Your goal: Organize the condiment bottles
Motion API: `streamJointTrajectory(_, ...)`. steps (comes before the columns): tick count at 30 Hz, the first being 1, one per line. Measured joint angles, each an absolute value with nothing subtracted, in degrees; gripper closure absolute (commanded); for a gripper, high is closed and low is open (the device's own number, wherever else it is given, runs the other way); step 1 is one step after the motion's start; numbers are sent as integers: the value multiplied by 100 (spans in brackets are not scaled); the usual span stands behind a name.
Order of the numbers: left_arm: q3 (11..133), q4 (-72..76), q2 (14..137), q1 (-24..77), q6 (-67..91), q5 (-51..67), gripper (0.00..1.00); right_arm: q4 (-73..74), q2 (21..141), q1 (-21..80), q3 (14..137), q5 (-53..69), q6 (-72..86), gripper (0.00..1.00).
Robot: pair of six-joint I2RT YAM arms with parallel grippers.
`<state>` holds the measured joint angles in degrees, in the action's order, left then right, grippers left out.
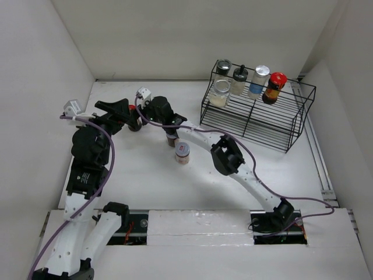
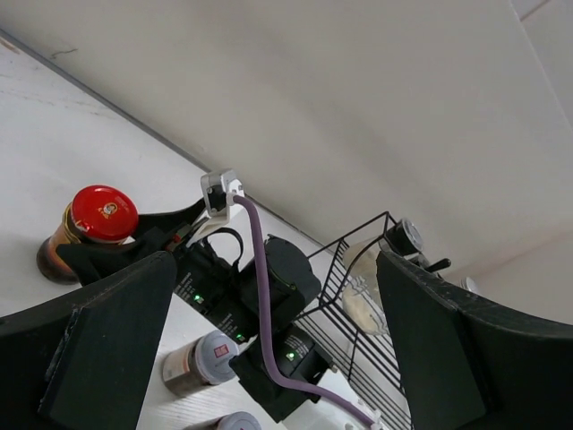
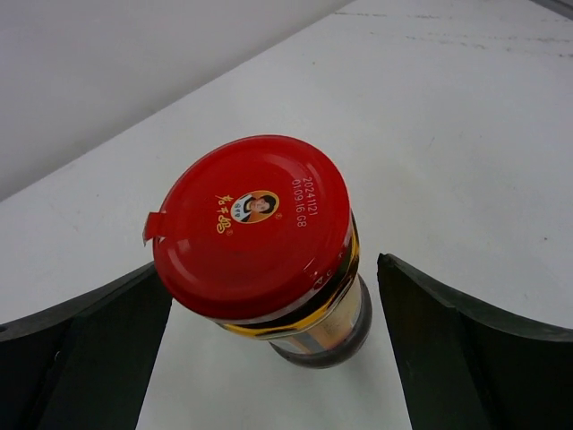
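Observation:
A jar with a red cap and dark contents stands upright on the white table. My right gripper is open, with one finger on each side of the jar and not touching it. The jar also shows in the left wrist view and, mostly hidden, in the top view. My left gripper is open and empty just left of the jar, at the back left. Two silver-capped shakers stand near the right arm. Several bottles stand in the rack, among them a red-capped one.
The black wire rack stands at the back right against the wall. White walls close in the table on the left, back and right. The right arm stretches diagonally across the middle, and its purple cable runs along it.

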<state>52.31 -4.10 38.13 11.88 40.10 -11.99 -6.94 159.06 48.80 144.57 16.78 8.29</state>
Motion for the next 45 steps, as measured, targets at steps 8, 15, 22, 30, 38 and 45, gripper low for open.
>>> streamJointTrajectory(8, 5227, -373, 3813, 1188, 3986, -1046, 9, -1323, 16057, 4923, 14459, 1297, 1253, 10)
streamJointTrajectory(15, 5221, -270, 3874, 1188, 3990, -856, 9, -1863, 16346, 4934, 14698, 1024, 1573, 32)
streamJointTrajectory(22, 5221, -266, 3861, 1188, 3988, -790, 9, -2875, 15777, 4952, 13340, 993, 1651, 42)
streamJointTrajectory(30, 5221, -246, 3822, 1188, 3986, -825, 9, -2919, 14311, 4866, 11598, 1669, 1682, 44)
streamJointTrajectory(38, 5221, -244, 3691, 1188, 3944, -991, 9, -4163, 11841, 4244, 9356, 2502, 2233, 45)
streamJointTrajectory(45, 5221, -242, 3774, 1188, 3940, -943, 9, -4309, 9223, 3002, 7631, 2655, 2117, 45)
